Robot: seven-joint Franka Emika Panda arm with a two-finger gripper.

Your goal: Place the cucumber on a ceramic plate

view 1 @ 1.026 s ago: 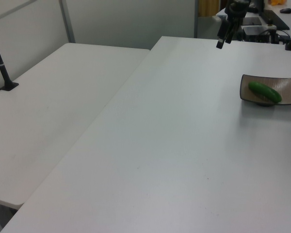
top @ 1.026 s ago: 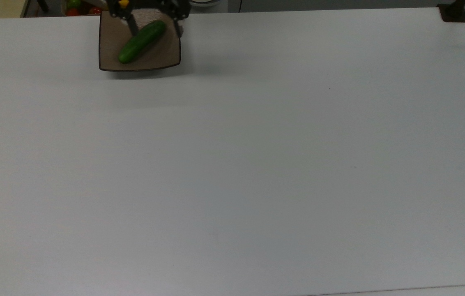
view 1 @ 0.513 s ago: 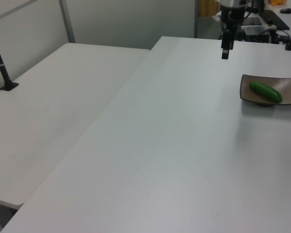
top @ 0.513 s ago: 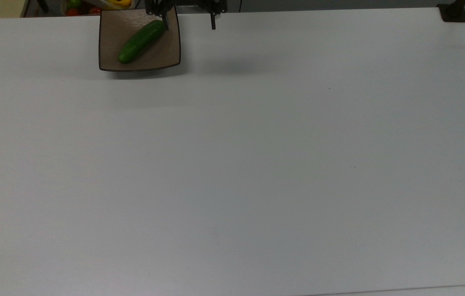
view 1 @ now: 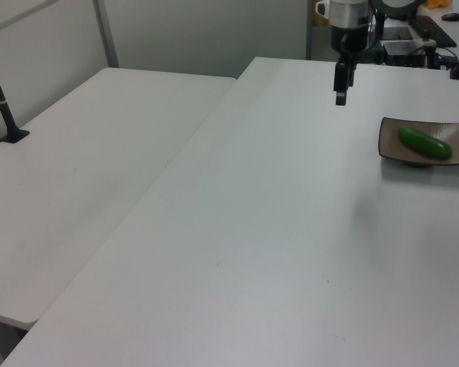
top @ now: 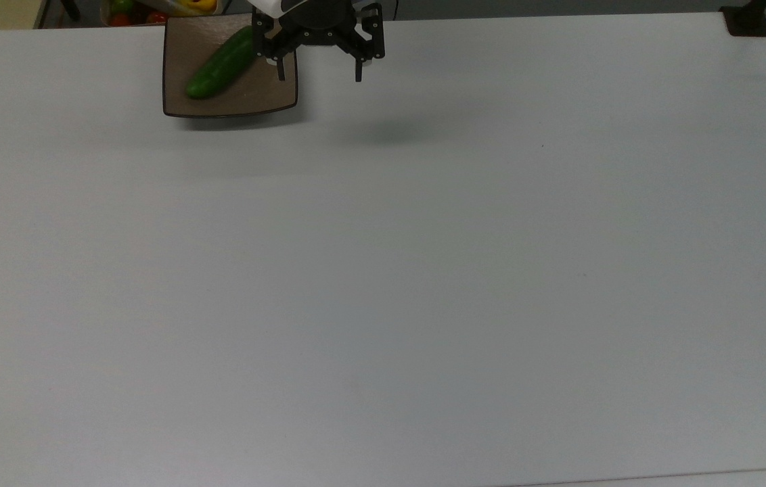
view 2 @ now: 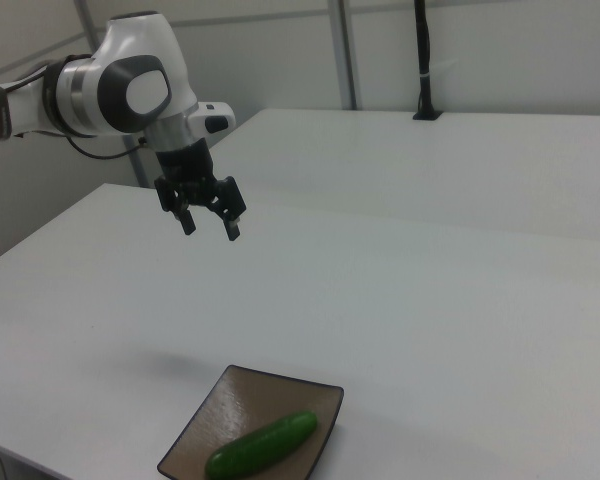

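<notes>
Top view: cucumber (top: 215,65) lies diagonally on the ceramic plate (top: 268,100) at the desk (top: 383,284) far edge; hand (top: 319,73) spread wide, empty, beside the plate.
Left view: cucumber (view 1: 424,143) rests inside plate (view 1: 392,150), hand (view 1: 340,95) well apart and raised.
Right view: same, fingers parted. Placement looks done; only retreat left.

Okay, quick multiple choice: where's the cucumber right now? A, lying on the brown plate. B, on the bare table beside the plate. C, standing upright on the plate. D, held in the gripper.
A: the cucumber lies flat on the ceramic plate, while the gripper hangs open and empty above the table, apart from the plate.
</notes>
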